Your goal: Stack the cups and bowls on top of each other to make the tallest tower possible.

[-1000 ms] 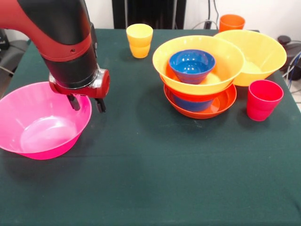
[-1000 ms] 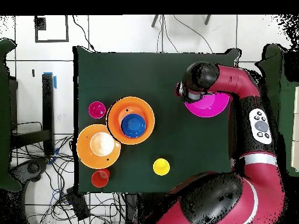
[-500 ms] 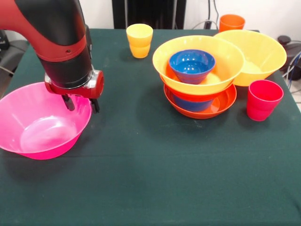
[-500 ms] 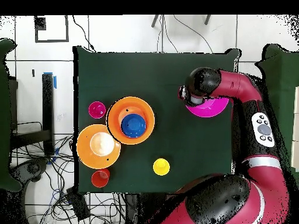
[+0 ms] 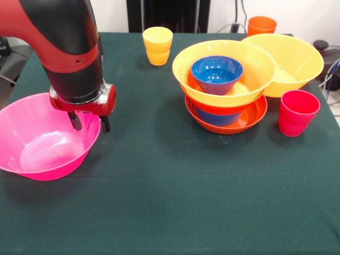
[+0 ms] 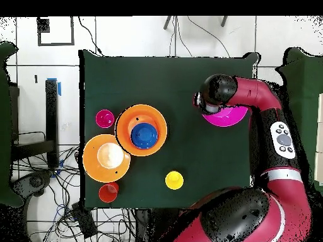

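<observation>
The large translucent pink bowl (image 5: 42,141) (image 6: 228,116) sits at the table's left in the front view. My gripper (image 5: 89,123) (image 6: 203,104) is open and straddles its right rim, one finger inside and one outside. The tower (image 5: 226,93) (image 6: 142,130) has a shallow red-orange bowl (image 5: 249,119) lowest, a blue bowl and another red-orange bowl in it, then a large orange-yellow bowl (image 5: 255,66) holding a small blue bowl (image 5: 217,73). A second large orange-yellow bowl (image 5: 295,61) (image 6: 106,157) leans beside it. A red-pink cup (image 5: 297,112), a yellow cup (image 5: 158,45) and an orange cup (image 5: 261,25) stand apart.
Everything rests on the dark green cloth of the table (image 5: 175,180). Cables lie on the floor past the right edge (image 5: 330,64). My arm's bulky wrist (image 5: 74,58) hangs over the pink bowl's right rim.
My gripper has shifted left and dropped slightly over the pink bowl's rim. The pink bowl has slid a little to the left in the front view.
</observation>
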